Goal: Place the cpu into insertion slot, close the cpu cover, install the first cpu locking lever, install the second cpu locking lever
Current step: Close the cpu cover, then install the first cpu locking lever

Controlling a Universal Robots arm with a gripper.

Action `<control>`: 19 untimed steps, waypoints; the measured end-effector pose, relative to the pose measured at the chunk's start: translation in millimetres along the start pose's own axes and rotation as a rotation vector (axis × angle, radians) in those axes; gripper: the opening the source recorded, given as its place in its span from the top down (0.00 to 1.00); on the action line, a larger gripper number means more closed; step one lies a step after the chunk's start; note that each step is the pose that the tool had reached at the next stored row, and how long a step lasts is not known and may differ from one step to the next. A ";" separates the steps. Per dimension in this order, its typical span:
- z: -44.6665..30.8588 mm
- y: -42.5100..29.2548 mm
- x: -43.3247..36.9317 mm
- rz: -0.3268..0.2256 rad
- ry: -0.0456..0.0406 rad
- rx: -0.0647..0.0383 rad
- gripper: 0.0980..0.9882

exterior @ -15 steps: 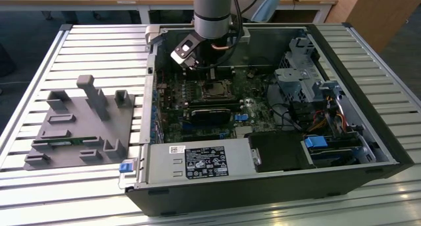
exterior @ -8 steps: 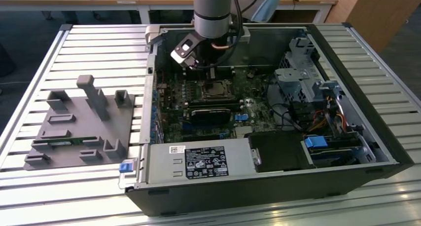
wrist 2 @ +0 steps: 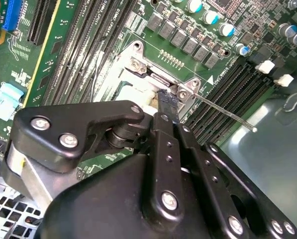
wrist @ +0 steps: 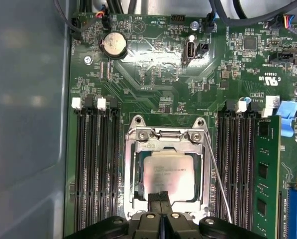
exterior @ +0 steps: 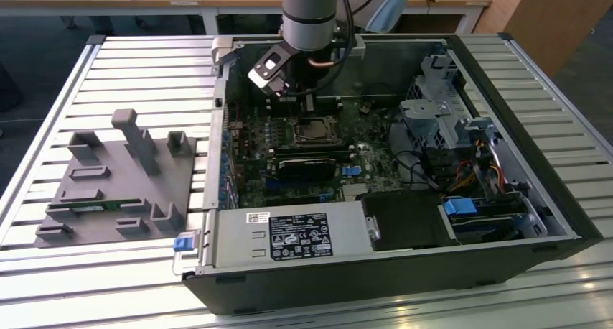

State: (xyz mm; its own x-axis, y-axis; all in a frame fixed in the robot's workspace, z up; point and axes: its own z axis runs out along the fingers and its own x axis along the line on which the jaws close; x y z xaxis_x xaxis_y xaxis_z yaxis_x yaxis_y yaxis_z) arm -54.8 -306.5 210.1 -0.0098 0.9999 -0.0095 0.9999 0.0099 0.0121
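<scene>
Fingers (wrist: 154, 200) pressed together, nothing between them. The gripper (wrist: 160, 195) tip sits at the edge of the cover (wrist: 136, 174); you can't confirm contact. Chip (wrist: 169, 172) lies in the socket, cover down around it.

Judged step: first lever (wrist: 218, 179). It stands free, so latching calls for a press-and-tuck.

Exterior view: arm (exterior: 311, 13) at 12 o'clock of the socket.

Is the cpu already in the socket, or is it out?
In: the cpu sits flat and low, with the cpu cover framing its silver top.
</scene>
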 end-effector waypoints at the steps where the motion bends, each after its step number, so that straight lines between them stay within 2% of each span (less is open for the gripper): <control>1: 0.1 0.4 0.0 0.000 0.0001 0.000 0.99; 9: 0.2 6.8 -0.2 0.000 -0.0001 0.001 0.99; 19: 0.1 8.1 -0.1 0.000 -0.0003 0.001 0.99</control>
State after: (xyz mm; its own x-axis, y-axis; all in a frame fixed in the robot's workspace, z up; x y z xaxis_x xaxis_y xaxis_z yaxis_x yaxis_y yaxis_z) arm -46.7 -306.6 210.2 -0.0098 0.9999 -0.0098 0.9999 0.0099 0.0109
